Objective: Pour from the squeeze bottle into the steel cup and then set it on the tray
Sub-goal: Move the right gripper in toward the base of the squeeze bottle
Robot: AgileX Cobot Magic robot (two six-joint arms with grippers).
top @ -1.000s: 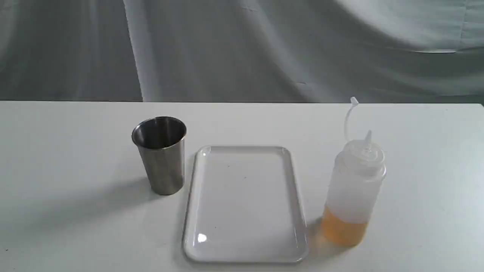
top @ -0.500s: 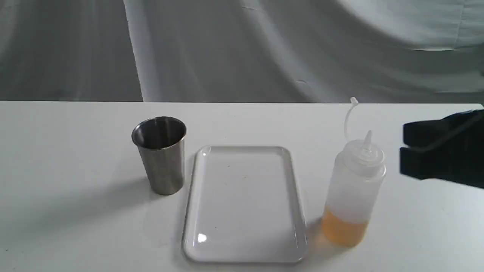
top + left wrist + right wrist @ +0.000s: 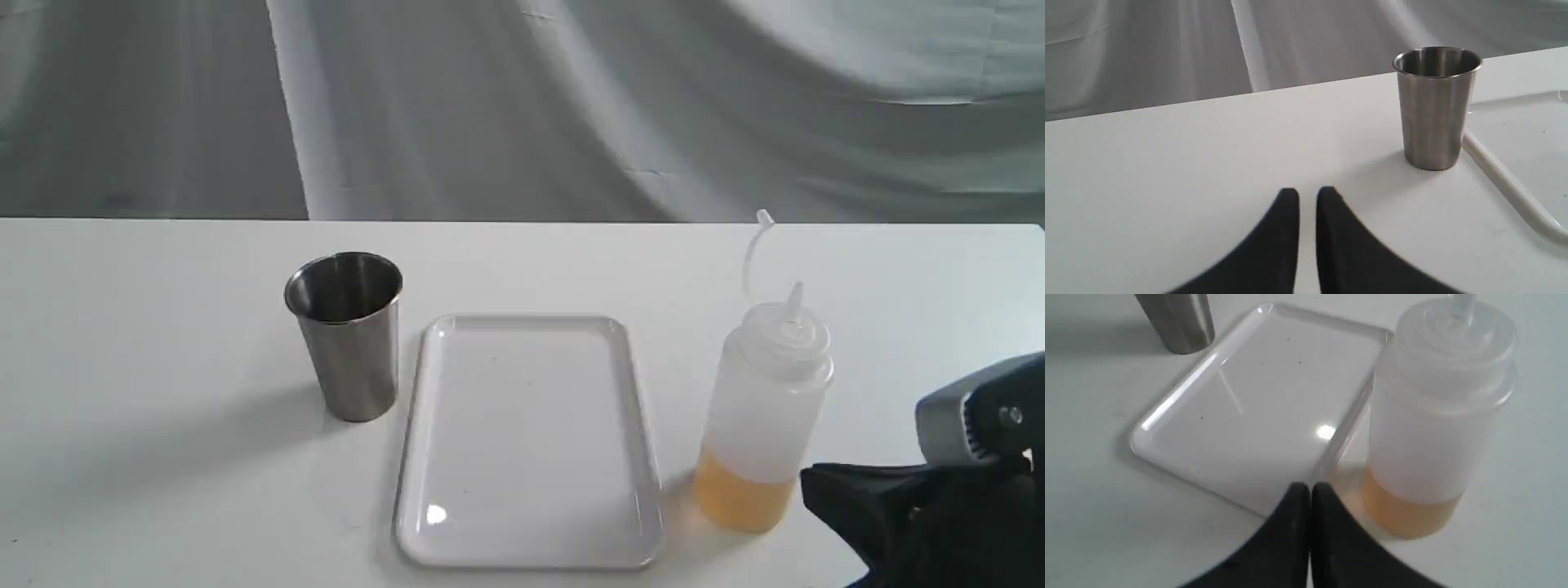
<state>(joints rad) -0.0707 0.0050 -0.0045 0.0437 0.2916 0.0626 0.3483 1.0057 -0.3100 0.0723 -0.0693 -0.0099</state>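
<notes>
Right pincer [image 3: 1310,486], closed and empty, is near the translucent plastic squeeze bottle [image 3: 763,408] beside the glossy white tray [image 3: 522,560]. Left pincer [image 3: 1308,192], nearly closed, empty, faces the brushed-steel cup [image 3: 351,343].

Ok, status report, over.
Right gripper shut, empty, beside squeeze bottle. Left gripper shut, clear of steel cup. Bottle upright, uncapped. Only flat tray between them.

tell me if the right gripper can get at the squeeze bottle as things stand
Probably yes. The right gripper sits close beside the squeeze bottle with nothing between them; the tray lies on the bottle's other side. Its jaws are shut, so they must open first.
</notes>
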